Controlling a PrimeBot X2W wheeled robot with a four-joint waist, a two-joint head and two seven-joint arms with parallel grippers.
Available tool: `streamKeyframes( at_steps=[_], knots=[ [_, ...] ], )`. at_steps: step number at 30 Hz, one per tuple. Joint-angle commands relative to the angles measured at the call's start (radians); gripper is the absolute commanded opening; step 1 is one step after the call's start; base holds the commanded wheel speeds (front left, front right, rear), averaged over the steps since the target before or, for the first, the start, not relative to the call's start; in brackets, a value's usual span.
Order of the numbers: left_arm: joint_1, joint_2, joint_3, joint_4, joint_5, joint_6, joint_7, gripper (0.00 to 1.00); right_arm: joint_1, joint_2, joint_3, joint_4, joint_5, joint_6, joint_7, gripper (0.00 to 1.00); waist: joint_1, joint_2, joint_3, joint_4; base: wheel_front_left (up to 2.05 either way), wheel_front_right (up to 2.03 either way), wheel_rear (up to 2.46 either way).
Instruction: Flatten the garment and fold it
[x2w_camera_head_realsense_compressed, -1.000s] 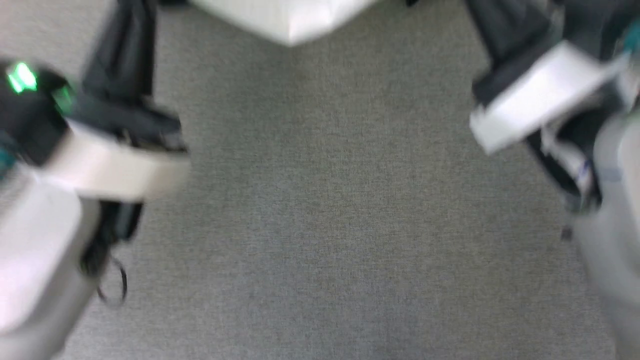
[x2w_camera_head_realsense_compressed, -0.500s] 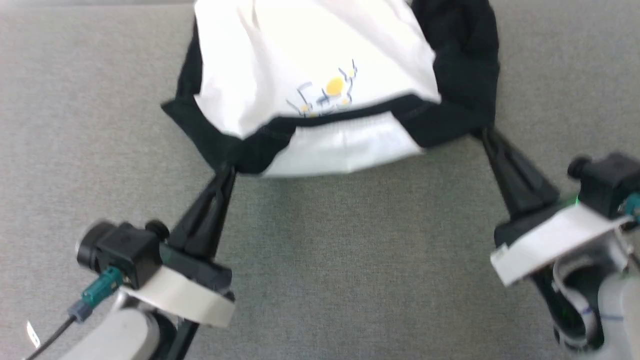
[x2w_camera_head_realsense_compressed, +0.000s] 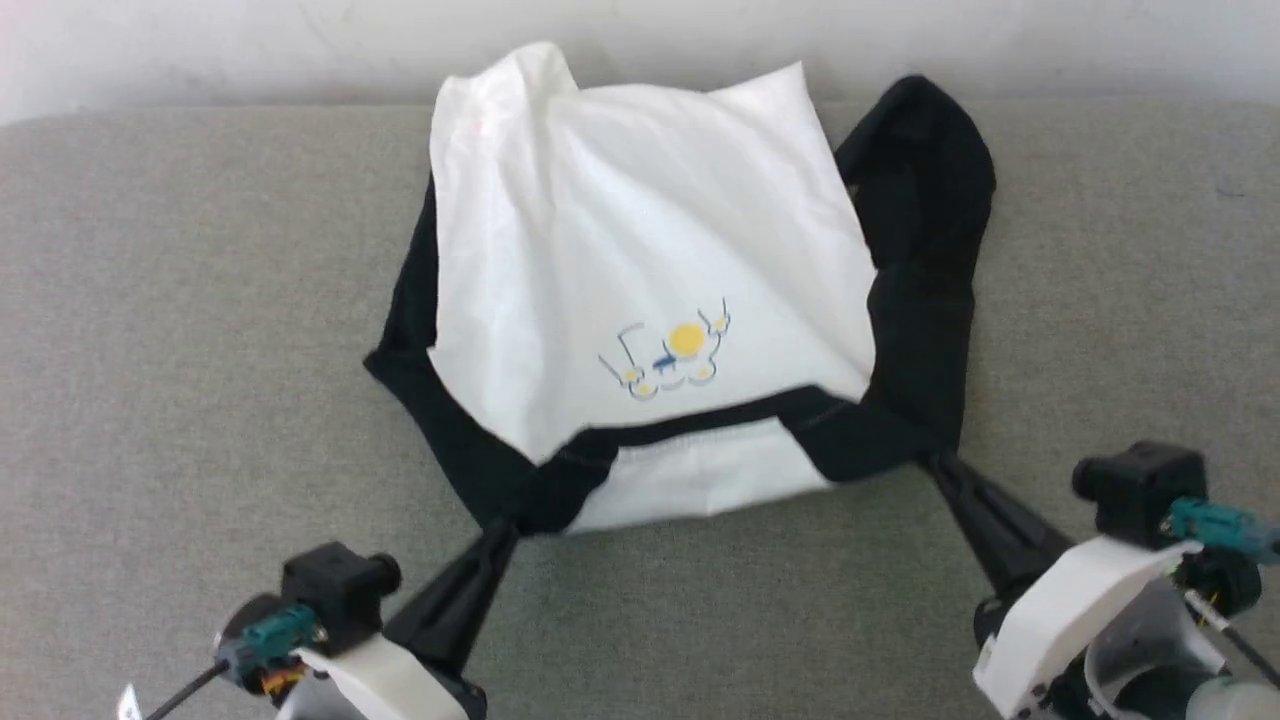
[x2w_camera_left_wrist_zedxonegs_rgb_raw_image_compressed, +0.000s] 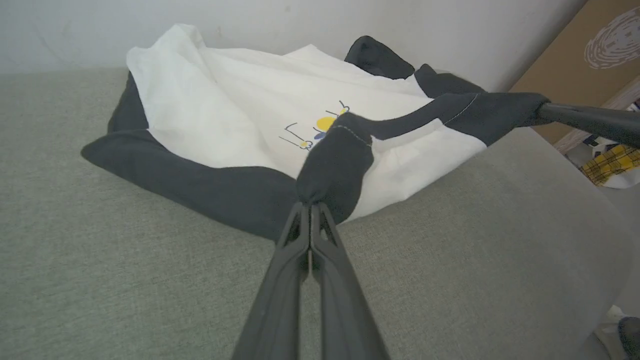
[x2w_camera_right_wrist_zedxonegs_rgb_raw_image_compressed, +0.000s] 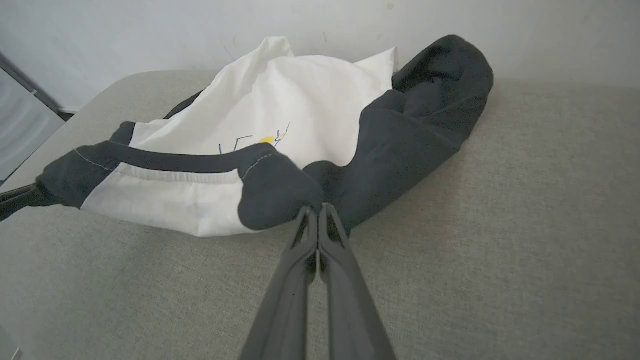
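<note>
Left tool (x2w_camera_head_realsense_compressed: 503, 527) and right tool (x2w_camera_head_realsense_compressed: 928, 462), closed tight, pinch the garment (x2w_camera_head_realsense_compressed: 640, 230) by its shoulders
Flattening stage; next likely needs an even outward pull

grey surface (x2w_camera_head_realsense_compressed: 150, 300) open beside garment (x2w_camera_head_realsense_compressed: 640, 250), wall (x2w_camera_head_realsense_compressed: 200, 50) behind

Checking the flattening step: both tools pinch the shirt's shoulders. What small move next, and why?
Probably pull both apart and toward the robot: left tool and right tool are shut on the garment, whose white body lies wrinkled and bunched.
</note>
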Motion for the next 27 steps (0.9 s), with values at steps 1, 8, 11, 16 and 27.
streamKeyframes(
  at_steps=[1,8,11,16,27],
  knots=[
    [0.02,0.006,-0.013,-0.004,-0.014,-0.01,0.019,0.0,0.025,-0.009,0.008,-0.008,0.011,-0.001,0.019,0.0,0.0001,0.0,-0.03,0.0,0.0,0.0,0.0],
    [0.088,0.028,-0.064,-0.03,-0.085,-0.008,0.124,0.0,0.146,-0.039,0.019,-0.033,0.07,-0.001,0.153,0.0,0.0001,0.0,-0.088,0.003,0.0,0.0,0.0],
    [0.118,0.044,-0.076,-0.049,-0.11,0.001,0.156,0.0,0.2,-0.051,0.021,-0.051,0.096,-0.001,0.213,0.0,0.0001,0.0,-0.102,0.004,0.0,0.0,0.0],
    [0.159,0.059,-0.104,-0.086,-0.148,0.003,0.205,0.0,0.271,-0.072,0.026,-0.091,0.138,-0.001,0.3,0.0,0.0001,0.0,-0.108,0.005,0.0,0.0,0.0],
    [0.197,0.075,-0.148,-0.089,-0.191,-0.005,0.273,0.0,0.345,-0.096,0.027,-0.135,0.172,-0.001,0.414,0.0,0.0001,0.0,-0.112,0.011,0.0,0.0,0.0]
  ],
)
